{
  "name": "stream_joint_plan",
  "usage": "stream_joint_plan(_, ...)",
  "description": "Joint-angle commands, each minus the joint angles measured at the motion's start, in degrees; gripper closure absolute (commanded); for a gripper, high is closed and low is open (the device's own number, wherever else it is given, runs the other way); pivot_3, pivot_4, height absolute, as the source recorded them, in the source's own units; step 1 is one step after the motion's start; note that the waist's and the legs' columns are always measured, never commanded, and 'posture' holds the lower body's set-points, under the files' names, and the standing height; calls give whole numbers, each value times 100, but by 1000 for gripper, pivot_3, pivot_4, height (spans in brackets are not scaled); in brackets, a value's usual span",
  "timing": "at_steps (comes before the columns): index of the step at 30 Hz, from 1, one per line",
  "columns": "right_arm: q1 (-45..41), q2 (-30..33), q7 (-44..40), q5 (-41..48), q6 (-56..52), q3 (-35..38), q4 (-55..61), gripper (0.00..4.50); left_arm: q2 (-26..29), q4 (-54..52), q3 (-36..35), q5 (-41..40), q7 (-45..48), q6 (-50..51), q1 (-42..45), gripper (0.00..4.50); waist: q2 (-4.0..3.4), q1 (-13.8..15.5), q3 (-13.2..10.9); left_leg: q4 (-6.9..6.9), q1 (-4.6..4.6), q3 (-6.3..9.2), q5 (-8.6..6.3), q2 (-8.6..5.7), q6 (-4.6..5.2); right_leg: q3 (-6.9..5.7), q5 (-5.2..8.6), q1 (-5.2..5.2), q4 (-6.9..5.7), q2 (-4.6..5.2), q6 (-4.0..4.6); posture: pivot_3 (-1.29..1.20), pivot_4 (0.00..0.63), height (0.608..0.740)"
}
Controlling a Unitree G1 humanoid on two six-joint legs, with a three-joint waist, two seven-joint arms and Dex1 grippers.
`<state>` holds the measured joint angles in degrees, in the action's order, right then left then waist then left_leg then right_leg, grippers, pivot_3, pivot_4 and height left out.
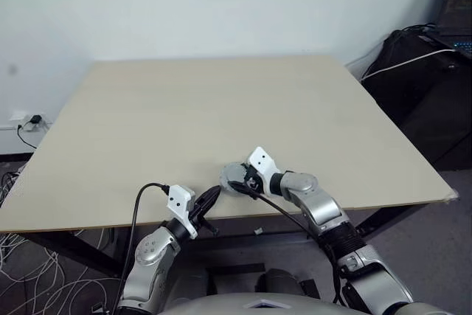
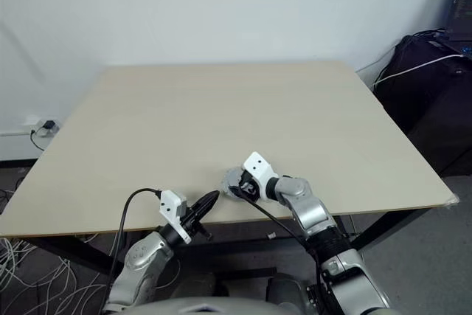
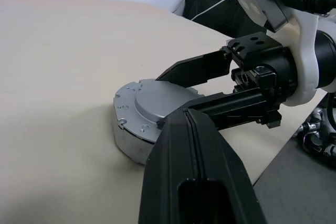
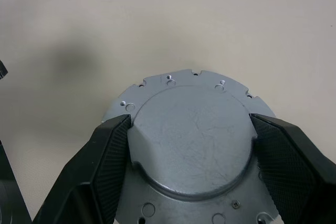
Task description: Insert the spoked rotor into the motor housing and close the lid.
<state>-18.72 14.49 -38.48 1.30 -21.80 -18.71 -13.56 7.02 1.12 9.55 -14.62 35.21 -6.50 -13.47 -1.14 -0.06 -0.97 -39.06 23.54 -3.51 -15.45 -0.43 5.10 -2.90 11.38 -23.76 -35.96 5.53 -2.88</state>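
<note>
Spread wide, the jaws of the right gripper [image 4: 190, 171] are set on either side of the raised round lid [image 4: 191, 140] of the grey motor housing [image 3: 152, 111], the ribbed pads [image 4: 113, 161] pressed against or just beside its rim; whether a firm grasp is made cannot be told. Clenched together on nothing, the jaws of the left gripper [image 1: 207, 199] are held just off the near edge of the table [image 1: 221, 116], pointing toward the housing and a little short of it.

The housing is seen flat on the pale tabletop, close to the near edge and in front of the robot. The lid is seated on the flanged body with no gap visible, and no spoked rotor is seen lying loose on the table, so the rotor is judged to be already inside and the lid placed. What is left, as far as can be judged, is a final pressing or turning of the lid to seat it, and the release.

The right arm is reached forward over the table edge, its wrist bent inward and tipped downward onto the housing. The left arm is kept low and close, its forearm roughly level, its gripper aimed across toward the right
</note>
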Motion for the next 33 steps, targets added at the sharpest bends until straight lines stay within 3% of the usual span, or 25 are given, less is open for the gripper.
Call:
stream_joint_plan(1,0,118,136,-205,-176,-9,-126,1210,28,-12,-15,-57,114,-171,65,4500,-1,0,1,0,0,0,0,0,0,0,0,0,0,0,0,0,0,740)
stream_joint_plan(11,-115,358,155,-354,-389,-145,-217,1210,-2,-220,34,-48,89,-69,44,4500,-9,34,8,0,0,0,0,-1,0,-1,7,1,1,3,-11,0,0,740)
stream_joint_plan(33,-84,263,323,-270,-718,-128,-222,1210,140,-635,-29,-84,-101,59,-102,4500,-23,83,27,1,-1,1,-1,1,-1,-11,11,2,2,16,-23,0,0,740)
